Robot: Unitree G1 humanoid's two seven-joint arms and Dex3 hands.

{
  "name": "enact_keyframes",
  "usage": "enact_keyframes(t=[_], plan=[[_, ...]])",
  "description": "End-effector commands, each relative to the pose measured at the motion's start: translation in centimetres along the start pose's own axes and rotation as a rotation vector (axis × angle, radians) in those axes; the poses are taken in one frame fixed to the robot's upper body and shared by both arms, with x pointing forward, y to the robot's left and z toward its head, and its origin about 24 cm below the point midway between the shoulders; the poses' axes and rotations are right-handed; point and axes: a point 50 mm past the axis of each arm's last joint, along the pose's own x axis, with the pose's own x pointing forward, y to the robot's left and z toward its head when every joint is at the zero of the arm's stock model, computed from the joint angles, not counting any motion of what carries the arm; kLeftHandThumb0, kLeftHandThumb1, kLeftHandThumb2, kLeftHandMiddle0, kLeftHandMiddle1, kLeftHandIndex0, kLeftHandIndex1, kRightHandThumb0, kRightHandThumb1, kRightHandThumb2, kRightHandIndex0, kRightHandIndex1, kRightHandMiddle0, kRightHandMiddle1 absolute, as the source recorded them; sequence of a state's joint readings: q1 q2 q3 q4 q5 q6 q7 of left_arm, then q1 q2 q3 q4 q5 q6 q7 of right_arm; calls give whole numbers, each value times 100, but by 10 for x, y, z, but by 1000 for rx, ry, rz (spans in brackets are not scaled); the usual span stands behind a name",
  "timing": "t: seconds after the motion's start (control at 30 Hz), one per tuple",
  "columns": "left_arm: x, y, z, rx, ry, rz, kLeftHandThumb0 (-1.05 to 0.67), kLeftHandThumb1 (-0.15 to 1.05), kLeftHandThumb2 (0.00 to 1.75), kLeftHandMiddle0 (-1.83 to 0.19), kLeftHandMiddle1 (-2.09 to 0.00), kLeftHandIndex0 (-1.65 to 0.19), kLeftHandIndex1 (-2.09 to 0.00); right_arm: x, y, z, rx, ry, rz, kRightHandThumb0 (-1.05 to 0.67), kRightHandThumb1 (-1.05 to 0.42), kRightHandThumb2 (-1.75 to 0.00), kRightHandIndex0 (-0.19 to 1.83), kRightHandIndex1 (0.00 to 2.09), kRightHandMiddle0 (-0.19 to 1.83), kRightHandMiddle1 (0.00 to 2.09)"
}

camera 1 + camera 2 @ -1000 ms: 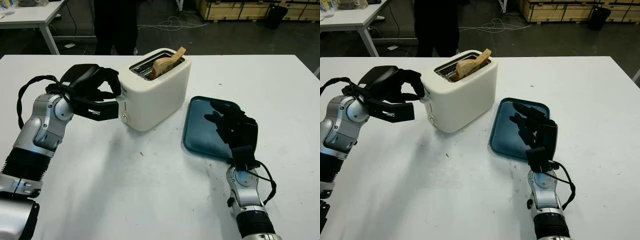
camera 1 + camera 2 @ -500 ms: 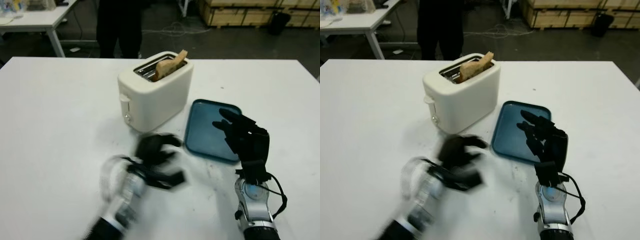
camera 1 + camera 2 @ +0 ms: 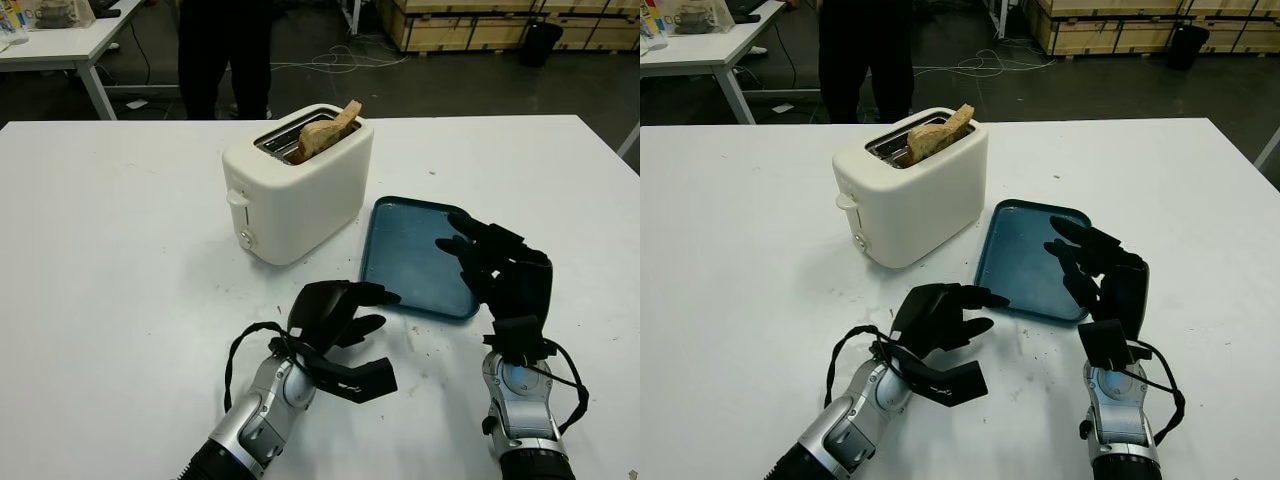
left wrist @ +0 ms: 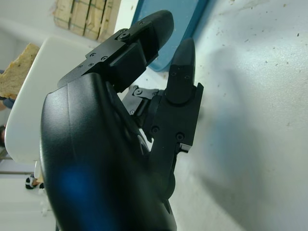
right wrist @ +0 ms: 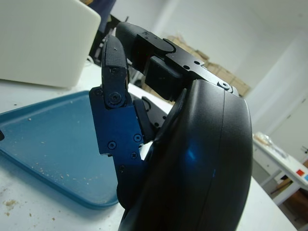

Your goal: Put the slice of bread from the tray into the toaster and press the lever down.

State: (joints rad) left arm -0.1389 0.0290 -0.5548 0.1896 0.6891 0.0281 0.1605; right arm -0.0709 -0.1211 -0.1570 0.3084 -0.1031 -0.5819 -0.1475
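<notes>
The bread (image 3: pixel 322 131) stands in the toaster (image 3: pixel 298 182) slot, upper centre of the head view, its top corner poking well above the rim, so it does not look pushed down. The tray (image 3: pixel 412 255), right of centre, carries only crumbs.

The lever (image 3: pixel 238 198) sits on the toaster's narrow end face, the end that points toward the lower left of the frame. It appears high on that face, near the top of its travel, so I judge the pressing step is not yet done. The toaster's long axis runs from lower left to upper right, and the slot follows it.

The left hand (image 3: pixel 335 322) hovers over the table in the lower centre of the frame, empty, fingers partly curled and pointing up-right toward the tray's near corner. The lever lies above and left of it in the frame, well apart. The right hand (image 3: pixel 502 272) is at the lower right, over the tray's near right edge, open and holding nothing.

Of the two, the left hand is the nearer to the lever and is on the lever's side of the toaster; the right would have to cross the toaster body. The next move likely calls for the left hand to reach up-left and bear down along that end face.

A person (image 3: pixel 224 55) stands behind the table at the top.
</notes>
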Motion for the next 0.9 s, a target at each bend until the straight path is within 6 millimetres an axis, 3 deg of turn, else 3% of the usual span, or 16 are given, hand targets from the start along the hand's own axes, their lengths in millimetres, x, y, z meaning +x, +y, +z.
enact_keyframes(t=[0.0, 0.17, 0.33, 0.57, 0.67, 0.87], plan=[[-15, -9, -36, 62, 161, -77, -22, 92, 25, -78, -120, -100, -4, 3, 2, 2, 12, -25, -11, -44, -92, -27, 112, 27, 110, 0], [-16, 0, -34, 51, 122, -31, -23, 92, 25, -79, -119, -102, -4, 3, 5, 1, 11, -17, -16, -44, -92, -26, 112, 27, 110, 0], [-33, 56, -15, 74, -22, 158, -34, 88, 23, -84, -145, -103, -4, 4, 8, 0, 14, -25, -10, -42, -92, -25, 113, 28, 109, 0], [-66, 145, 10, 223, -163, 471, -39, 91, 17, -92, -153, -105, -2, 6, 12, -1, 36, -41, 16, -40, -92, -25, 112, 28, 109, 0], [-78, 173, 18, 308, -192, 559, -43, 92, 22, -91, -161, -103, -1, 6, 14, -2, 48, -33, 20, -41, -92, -25, 111, 28, 109, 0], [-92, 207, 23, 452, -152, 652, -45, 92, 19, -94, -162, -103, -1, 8, 16, -2, 54, -24, 20, -42, -92, -24, 110, 29, 108, 0]])
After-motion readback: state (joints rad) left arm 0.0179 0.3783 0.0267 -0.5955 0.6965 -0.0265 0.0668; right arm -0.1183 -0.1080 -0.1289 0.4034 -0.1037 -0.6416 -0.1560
